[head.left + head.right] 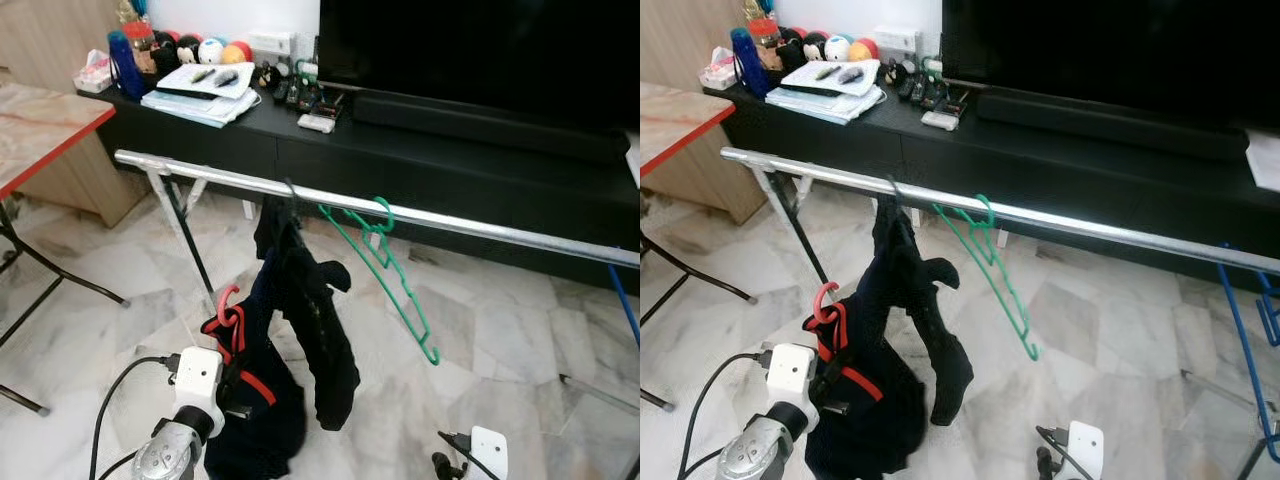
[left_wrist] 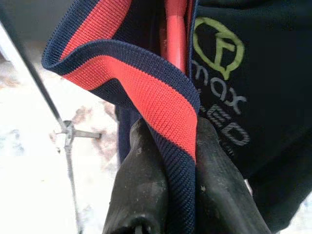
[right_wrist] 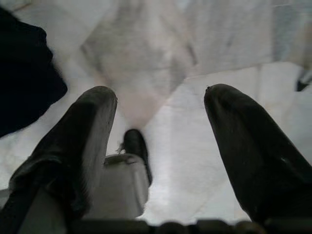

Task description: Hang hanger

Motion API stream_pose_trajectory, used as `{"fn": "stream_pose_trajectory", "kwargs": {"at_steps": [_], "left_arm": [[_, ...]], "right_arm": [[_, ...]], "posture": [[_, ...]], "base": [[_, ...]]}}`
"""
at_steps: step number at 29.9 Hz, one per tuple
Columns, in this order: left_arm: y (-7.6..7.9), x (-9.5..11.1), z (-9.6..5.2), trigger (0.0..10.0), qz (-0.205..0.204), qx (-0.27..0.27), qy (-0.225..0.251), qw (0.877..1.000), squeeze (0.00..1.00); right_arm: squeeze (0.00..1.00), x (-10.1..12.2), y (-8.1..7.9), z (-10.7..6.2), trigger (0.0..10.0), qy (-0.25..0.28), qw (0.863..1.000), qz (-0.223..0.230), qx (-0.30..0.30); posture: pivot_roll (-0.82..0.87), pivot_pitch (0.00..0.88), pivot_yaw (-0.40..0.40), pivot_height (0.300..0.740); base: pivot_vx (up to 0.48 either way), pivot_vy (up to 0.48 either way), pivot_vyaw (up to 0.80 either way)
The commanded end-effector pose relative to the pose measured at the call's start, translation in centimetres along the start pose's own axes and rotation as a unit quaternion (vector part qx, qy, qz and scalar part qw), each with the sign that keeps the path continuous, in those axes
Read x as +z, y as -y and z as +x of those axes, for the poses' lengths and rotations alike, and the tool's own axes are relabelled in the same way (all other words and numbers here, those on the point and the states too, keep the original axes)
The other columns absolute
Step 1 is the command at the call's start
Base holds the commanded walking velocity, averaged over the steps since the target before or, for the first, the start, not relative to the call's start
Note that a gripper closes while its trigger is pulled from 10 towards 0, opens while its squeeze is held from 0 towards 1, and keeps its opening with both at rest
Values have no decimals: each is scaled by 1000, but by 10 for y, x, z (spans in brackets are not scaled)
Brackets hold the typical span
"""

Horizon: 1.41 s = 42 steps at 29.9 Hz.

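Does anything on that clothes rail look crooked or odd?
Yes. The green hanger dangles empty and steeply tilted from the silver rail, and the dark garment beside it droops bunched up rather than hanging flat.

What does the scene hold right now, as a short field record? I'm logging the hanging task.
left pincer: shut on the navy garment with red-striped collar, which carries a red plastic hanger
right pincer: open, low over the marble floor
silver metal rail: holds a green plastic hanger and a dark hanging garment
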<state>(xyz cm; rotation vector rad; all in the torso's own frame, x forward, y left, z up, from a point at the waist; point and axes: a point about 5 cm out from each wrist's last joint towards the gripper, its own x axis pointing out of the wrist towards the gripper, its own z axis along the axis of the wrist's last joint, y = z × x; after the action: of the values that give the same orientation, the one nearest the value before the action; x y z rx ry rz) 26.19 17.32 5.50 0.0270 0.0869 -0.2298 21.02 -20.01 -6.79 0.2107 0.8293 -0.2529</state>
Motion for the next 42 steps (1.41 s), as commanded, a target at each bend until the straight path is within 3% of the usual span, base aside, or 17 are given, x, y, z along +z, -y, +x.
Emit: {"fn": "stream_pose_trajectory", "kwargs": {"at_steps": [1, 42], "left_arm": [[-3, 4, -2, 10000, 5, 2, 13, 1000, 0], [-5, -4, -4, 10000, 20, 23, -6, 1000, 0]], "right_arm": [[0, -9, 1, -2, 10000, -14, 1000, 6, -2], [0, -11, 2, -2, 10000, -19, 1000, 4, -3]], "posture": [[-1, 175, -31, 740], [-1, 164, -37, 740]], "base": [[0, 0, 0], [0, 0, 0]]}}
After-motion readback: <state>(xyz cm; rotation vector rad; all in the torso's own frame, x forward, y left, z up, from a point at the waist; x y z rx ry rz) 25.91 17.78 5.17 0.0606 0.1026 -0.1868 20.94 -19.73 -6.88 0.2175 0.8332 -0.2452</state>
